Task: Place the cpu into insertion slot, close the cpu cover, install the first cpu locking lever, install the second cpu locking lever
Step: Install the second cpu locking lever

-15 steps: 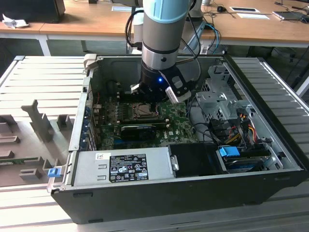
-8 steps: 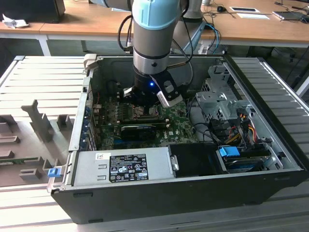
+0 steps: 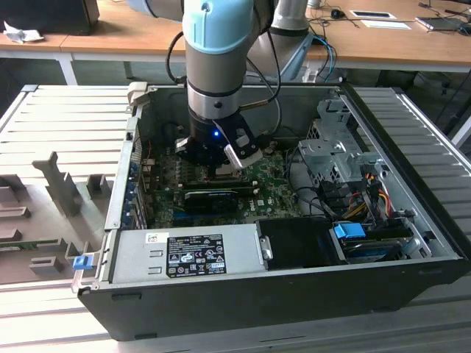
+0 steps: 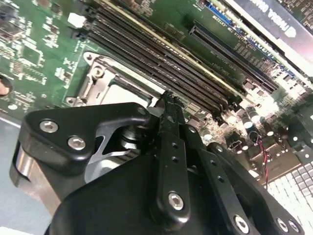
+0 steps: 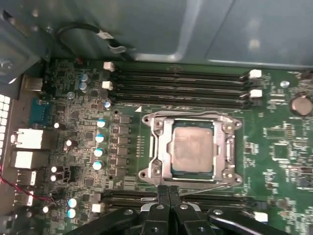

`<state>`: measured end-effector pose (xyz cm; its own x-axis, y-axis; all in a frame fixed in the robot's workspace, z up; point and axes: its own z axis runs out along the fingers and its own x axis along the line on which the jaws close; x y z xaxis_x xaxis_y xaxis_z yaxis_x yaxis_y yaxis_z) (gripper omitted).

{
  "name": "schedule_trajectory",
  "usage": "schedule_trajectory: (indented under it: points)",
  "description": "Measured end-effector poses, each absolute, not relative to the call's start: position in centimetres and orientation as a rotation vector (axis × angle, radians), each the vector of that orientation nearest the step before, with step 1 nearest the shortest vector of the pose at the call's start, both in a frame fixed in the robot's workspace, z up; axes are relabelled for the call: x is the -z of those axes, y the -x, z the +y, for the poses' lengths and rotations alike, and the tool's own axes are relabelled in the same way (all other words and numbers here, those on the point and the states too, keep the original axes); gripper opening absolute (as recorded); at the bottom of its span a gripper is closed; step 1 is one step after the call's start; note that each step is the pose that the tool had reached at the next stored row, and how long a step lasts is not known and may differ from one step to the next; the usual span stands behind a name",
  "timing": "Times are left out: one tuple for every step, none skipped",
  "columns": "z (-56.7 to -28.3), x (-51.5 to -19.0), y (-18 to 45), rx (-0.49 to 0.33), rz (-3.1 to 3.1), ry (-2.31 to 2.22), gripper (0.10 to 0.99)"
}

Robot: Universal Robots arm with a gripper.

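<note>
Black two-finger claw (image 5: pixel 168 192) is seen pressed shut, empty, just beside the silver-grey metal cpu cover (image 5: pixel 161 147). Dull grey square cpu (image 5: pixel 193 148) is seated in the dark insertion slot, cover closed over it.

I see the cpu (image 5: pixel 193 151), grey top, flat in the insertion slot (image 5: pixel 172 152); the cpu cover (image 5: pixel 227 147) shut over it.
</note>
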<state>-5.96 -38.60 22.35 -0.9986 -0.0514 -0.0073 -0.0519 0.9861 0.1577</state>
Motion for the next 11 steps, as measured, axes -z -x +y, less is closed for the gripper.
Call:
schedule_trajectory:
  points:
    - [-38.60,-22.15,6.01,-0.249,3.127,0.081,0.106]
    - [-38.60,-21.91,6.03,-0.249,3.127,0.082,0.106]
    - [-38.60,-21.67,6.04,-0.249,3.127,0.082,0.106]
    - [-38.60,-21.50,6.05,-0.250,3.127,0.082,0.106]
    - [-38.62,-21.40,6.08,-0.258,3.127,0.082,0.106]
    - [-38.64,-21.34,6.08,-0.276,3.123,0.082,0.106]
    - [-38.75,-21.34,6.09,-0.304,3.118,0.082,0.106]
    - [-38.84,-21.34,6.09,-0.320,3.116,0.082,0.106]
    - [-38.92,-21.34,6.10,-0.326,3.115,0.082,0.106]
    - [-38.99,-21.34,6.14,-0.328,3.115,0.082,0.106]
    - [-39.09,-21.34,6.19,-0.331,3.115,0.082,0.106]
